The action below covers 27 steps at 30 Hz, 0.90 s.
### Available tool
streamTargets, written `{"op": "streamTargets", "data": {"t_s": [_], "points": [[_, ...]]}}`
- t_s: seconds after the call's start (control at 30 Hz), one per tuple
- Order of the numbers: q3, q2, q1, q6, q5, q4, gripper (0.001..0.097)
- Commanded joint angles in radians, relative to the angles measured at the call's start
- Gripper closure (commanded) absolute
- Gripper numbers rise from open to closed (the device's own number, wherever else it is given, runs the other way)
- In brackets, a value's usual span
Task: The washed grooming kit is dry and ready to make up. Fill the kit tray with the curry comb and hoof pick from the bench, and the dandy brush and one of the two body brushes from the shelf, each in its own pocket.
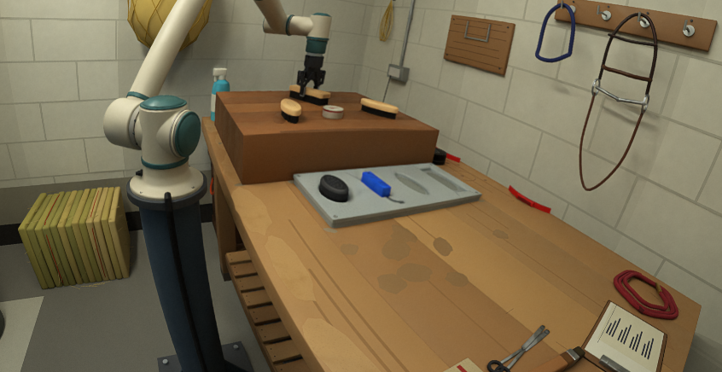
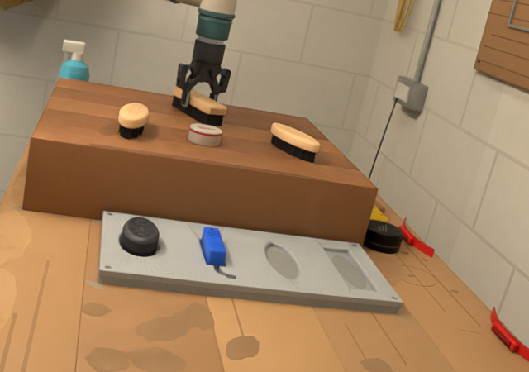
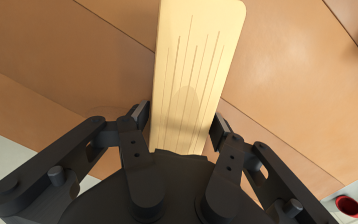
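Note:
My gripper (image 2: pixel 201 99) stands open astride the near end of the dandy brush (image 2: pixel 200 105), a long pale wooden brush with black bristles lying at the back of the brown shelf block (image 2: pixel 188 163). In the wrist camera the brush's wooden back (image 3: pixel 194 72) runs away from my fingers (image 3: pixel 181 125). Two body brushes lie on the shelf, one at the left (image 2: pixel 133 119) and one at the right (image 2: pixel 295 141). The grey kit tray (image 2: pixel 239 261) lies on the bench in front of the shelf. The black curry comb (image 2: pixel 139 235) and the blue hoof pick (image 2: pixel 213 246) sit in its two left pockets.
A small round tin (image 2: pixel 205 134) sits on the shelf just in front of the dandy brush. A spray bottle (image 2: pixel 73 62) stands behind the shelf's left corner. A black puck (image 2: pixel 383 235) and red clips (image 2: pixel 416 240) lie by the wall. Scissors (image 1: pixel 517 352), a clipboard (image 1: pixel 626 339) and a red rope (image 1: pixel 646 294) lie at the bench's near end.

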<state>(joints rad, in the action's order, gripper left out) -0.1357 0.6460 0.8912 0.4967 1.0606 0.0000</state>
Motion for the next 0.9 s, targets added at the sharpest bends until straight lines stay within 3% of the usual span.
{"op": "streamTargets", "data": {"t_s": [0.0,0.4,0.87], "points": [[-0.001,-0.001,0.000,0.000,0.000,0.001,0.0231],[-0.001,-0.001,0.000,0.000,0.000,0.001,0.0236],[-0.001,-0.001,0.000,0.000,-0.001,0.001,0.0516]]}}
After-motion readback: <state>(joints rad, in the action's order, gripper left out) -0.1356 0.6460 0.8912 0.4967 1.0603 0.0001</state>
